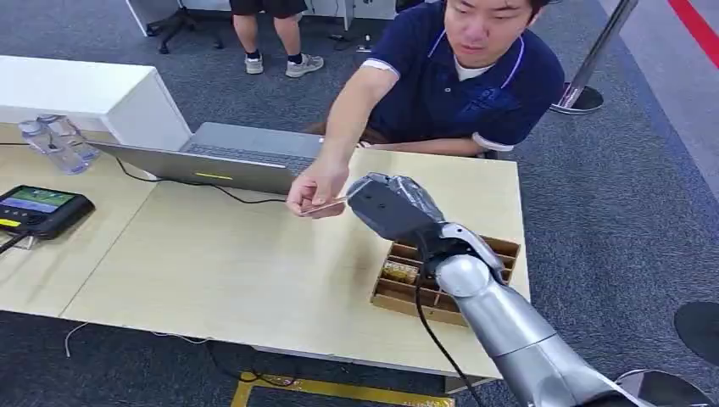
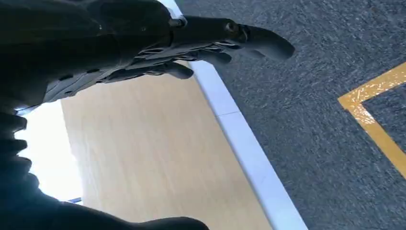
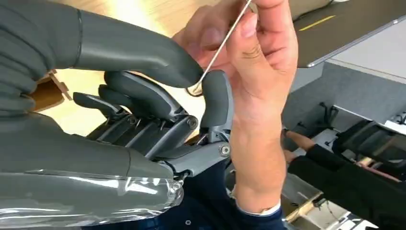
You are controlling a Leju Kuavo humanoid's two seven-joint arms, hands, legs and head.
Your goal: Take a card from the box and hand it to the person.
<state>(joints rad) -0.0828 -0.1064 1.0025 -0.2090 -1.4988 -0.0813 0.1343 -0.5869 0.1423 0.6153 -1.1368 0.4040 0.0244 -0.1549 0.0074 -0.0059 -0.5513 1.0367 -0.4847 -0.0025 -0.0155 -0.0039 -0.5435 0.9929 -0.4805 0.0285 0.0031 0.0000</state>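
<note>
silver laptop (image 1: pixel 222 160) behind person's hand (image 1: pixel 316 191), card (image 1: pixel 326 206).

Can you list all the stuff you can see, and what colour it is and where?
card: one, pale and thin, pinched by the right robot hand, person's fingers on it too
box: one, brown with compartments, table's right side
laptop: one, grey, open at the far edge
bottles: two, clear, far left
tablet: one, black, left edge
table: one, light wood
person's hand: one, reaching over the table
right robot hand: grey, above the table
left robot hand: dark, by the table's edge
</note>
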